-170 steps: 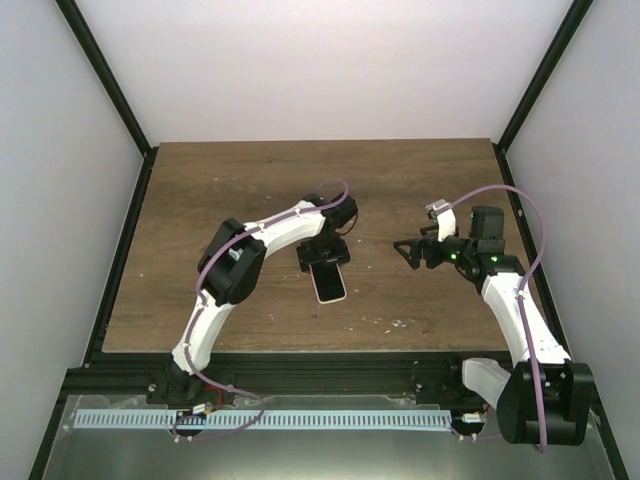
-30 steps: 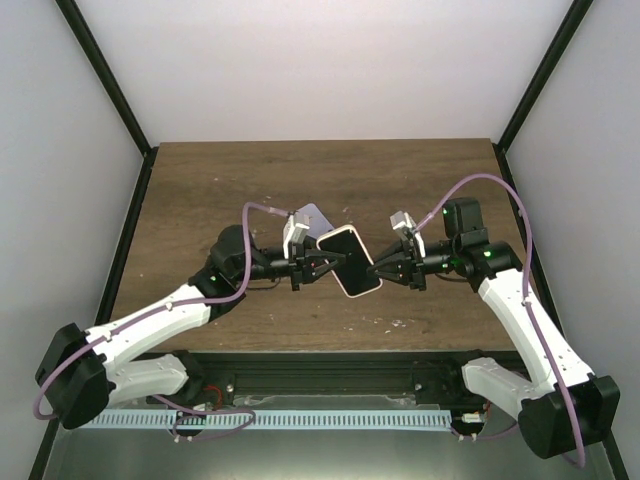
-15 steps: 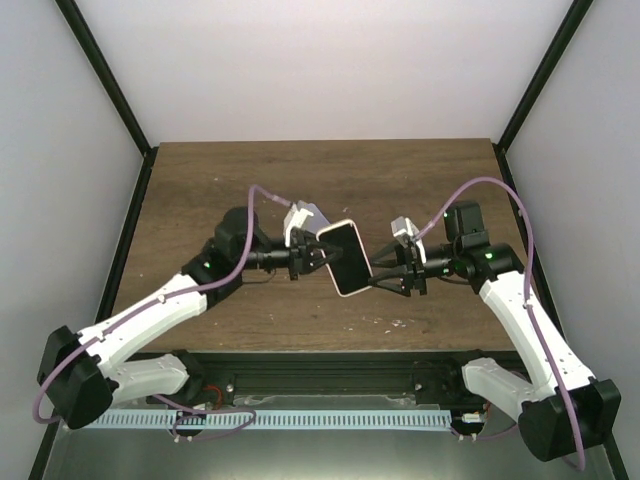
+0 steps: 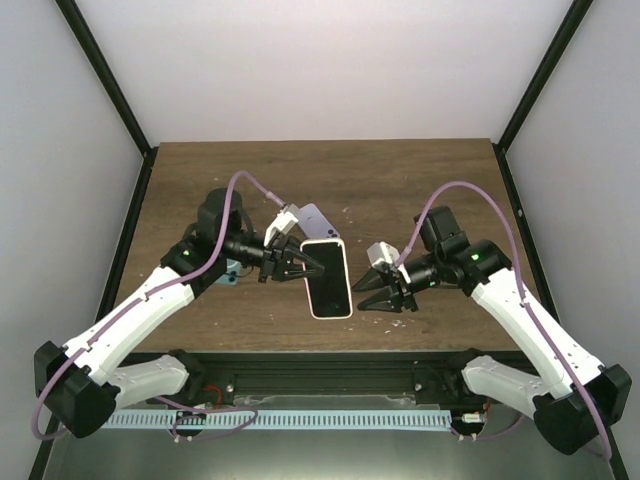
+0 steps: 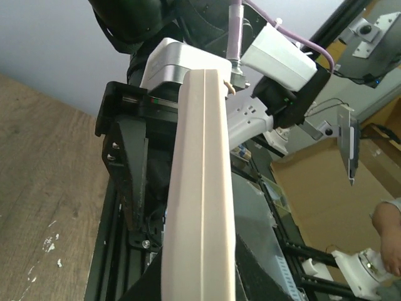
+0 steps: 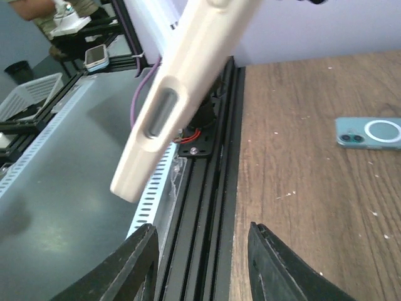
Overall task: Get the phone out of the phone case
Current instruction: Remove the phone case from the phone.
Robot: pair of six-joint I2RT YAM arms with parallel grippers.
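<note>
Hanging phone case (image 5: 200,188): phone (image 4: 327,280) inside, one end clenched between my left gripper (image 4: 300,265) jaws; I fear it pivots or slips.
Idle right gripper (image 4: 370,295): jaws spread, empty, case just beside them; a clumsy shove could dislodge it.

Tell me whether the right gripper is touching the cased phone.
Apart. The right wrist view shows the right gripper open, a clear gap separating its fingertips from the cased phone.

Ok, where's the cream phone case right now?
Top view, centre front: the cream phone case sits in the left gripper, the open right gripper just beside it.
</note>
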